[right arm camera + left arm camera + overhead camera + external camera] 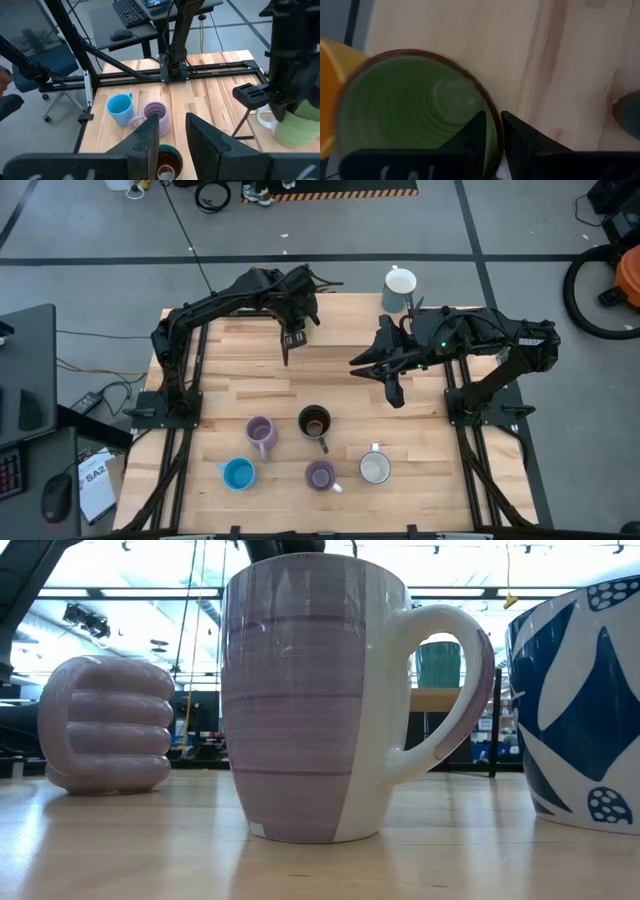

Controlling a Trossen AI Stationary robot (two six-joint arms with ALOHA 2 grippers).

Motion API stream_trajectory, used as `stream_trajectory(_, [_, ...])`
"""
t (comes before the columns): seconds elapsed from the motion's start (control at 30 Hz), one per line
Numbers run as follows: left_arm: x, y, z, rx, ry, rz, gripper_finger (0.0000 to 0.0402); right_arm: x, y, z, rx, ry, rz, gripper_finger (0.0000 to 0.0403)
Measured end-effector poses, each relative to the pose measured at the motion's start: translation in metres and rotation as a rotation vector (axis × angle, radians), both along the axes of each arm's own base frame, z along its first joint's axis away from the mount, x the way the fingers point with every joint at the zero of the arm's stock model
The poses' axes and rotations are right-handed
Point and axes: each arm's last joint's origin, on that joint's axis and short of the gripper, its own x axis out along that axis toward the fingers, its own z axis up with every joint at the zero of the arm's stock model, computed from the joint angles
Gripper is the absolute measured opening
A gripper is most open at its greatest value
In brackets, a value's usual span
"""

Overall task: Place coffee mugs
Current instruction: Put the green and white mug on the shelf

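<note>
My left gripper (pixel 492 137) hangs over the far middle of the table (pixel 230 395), shut on a green mug (pixel 410 110) with a brown rim. An orange mug (pixel 330 95) stands right beside it. In the right wrist view the green mug (pixel 295 127) shows under the left arm's fingers. The high view hides it beneath that gripper (pixel 292 335). My right gripper (pixel 393 390) hovers open above the table's right half, holding nothing. Near the front edge stand two lilac mugs (pixel 260 434) (pixel 320 475), a dark mug (pixel 315 422), a blue mug (pixel 238 473) and a white mug (pixel 375 469). My left gripper grips the green mug's rim (pixel 496 131), one finger inside the cup and one outside its wall. The fingers come steeply from above. The mug is upright, its mouth up. Whether its base is on the table, I cannot tell.
Another mug (pixel 400 285), white inside, stands at the table's far edge on the right. The wood between the far mugs and the front group is bare. Desks, a chair and cables lie beyond the table's left side.
</note>
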Motion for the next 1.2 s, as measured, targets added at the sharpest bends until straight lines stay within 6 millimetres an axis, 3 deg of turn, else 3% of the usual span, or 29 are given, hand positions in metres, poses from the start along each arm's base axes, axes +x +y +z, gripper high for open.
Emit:
stream_trajectory(0.2, [-0.0052, 0.0039, 0.0114, 0.005, -0.020, 0.009, 0.0063, 0.0000, 0.0000, 0.0000, -0.002, 0.000, 0.001, 0.0102])
stream_trajectory(1.2, [-0.0054, 0.0036, 0.0117, -0.019, -0.031, -0.029, 0.0064, 0.0000, 0.0000, 0.0001, -0.002, -0.001, 0.002, 0.0102])
